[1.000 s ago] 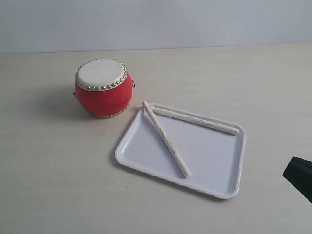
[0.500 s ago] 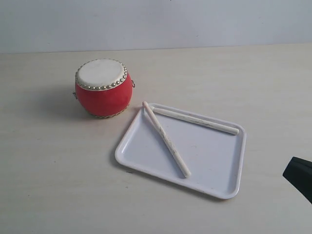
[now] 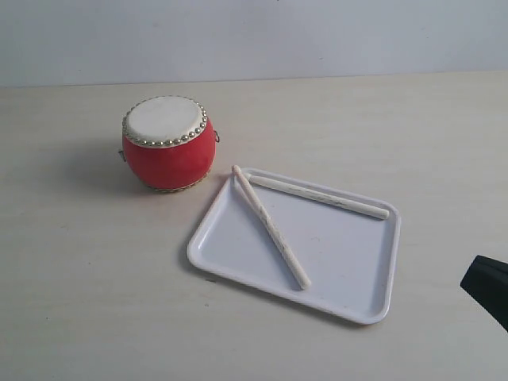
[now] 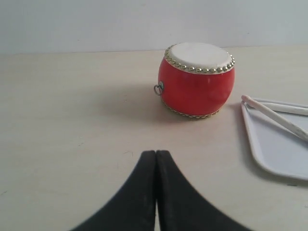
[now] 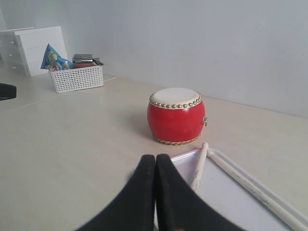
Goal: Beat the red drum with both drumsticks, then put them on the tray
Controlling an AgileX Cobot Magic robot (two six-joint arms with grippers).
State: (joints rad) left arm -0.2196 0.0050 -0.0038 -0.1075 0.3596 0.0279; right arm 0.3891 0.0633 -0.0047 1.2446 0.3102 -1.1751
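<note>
The red drum (image 3: 168, 143) with its cream skin and stud ring stands on the table, left of the white tray (image 3: 238, 252). Both drumsticks lie in the tray: one (image 3: 270, 226) runs diagonally with its tip on the rim nearest the drum, the other (image 3: 317, 196) lies along the far rim. My left gripper (image 4: 156, 154) is shut and empty, well short of the drum (image 4: 197, 82). My right gripper (image 5: 155, 158) is shut and empty, held high off to the right of the tray, with the drum (image 5: 175, 115) beyond. A dark piece of the right arm (image 3: 486, 286) shows at the exterior view's right edge.
A white perforated basket (image 5: 77, 77) holding a blue snack bag and small items stands far back on the table in the right wrist view, beside white boxes (image 5: 38, 45). A pale wall (image 3: 254, 36) backs the table.
</note>
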